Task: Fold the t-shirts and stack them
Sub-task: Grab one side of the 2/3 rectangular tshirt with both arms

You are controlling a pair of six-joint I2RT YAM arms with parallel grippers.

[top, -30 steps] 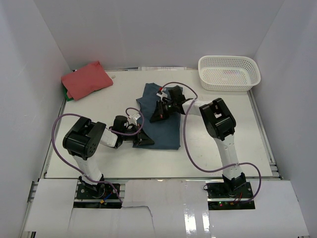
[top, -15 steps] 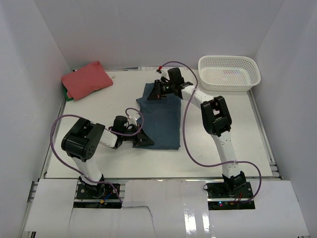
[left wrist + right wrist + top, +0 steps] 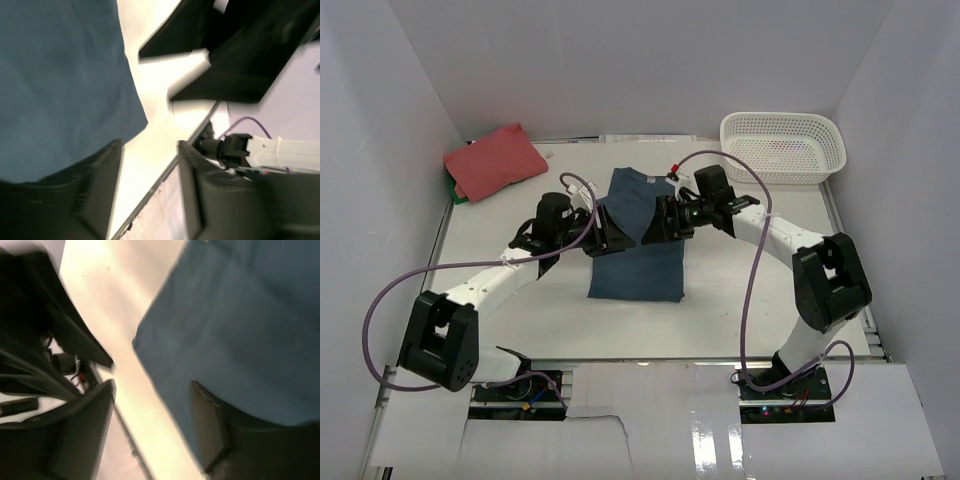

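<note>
Teal t-shirt [image 3: 638, 255] lies flat mid-tabletop [image 3: 750, 285], folded into a long narrow rectangle, neck end toward the back wall. Top layer sits a bit skewed at the far end. We can't make out the neck label.

Coral-red t-shirt [image 3: 496, 160] is folded in the far-left corner, well apart from the teal one. It rests on something green [image 3: 457, 196] that only peeks out at its near-left edge.

Left claw [image 3: 608, 234] sits over the teal shirt's left edge, about halfway along. In the wrist view the left claw [image 3: 150, 150] is parted to a medium gap with nothing in it. We see bare tabletop between the fingers [image 3: 95, 185] and teal cloth off to one side.

Right claw [image 3: 656, 222] sits over the shirt's right half, about halfway along, facing the left one. The two are close, tips nearly meeting above the cloth. From its wrist cam the right claw [image 3: 152, 390] is likewise spread and gripping nothing, with the shirt edge and tabletop showing through the gap.

White lattice basket [image 3: 782, 178] is in the far-right corner, clear of both shirts.
</note>
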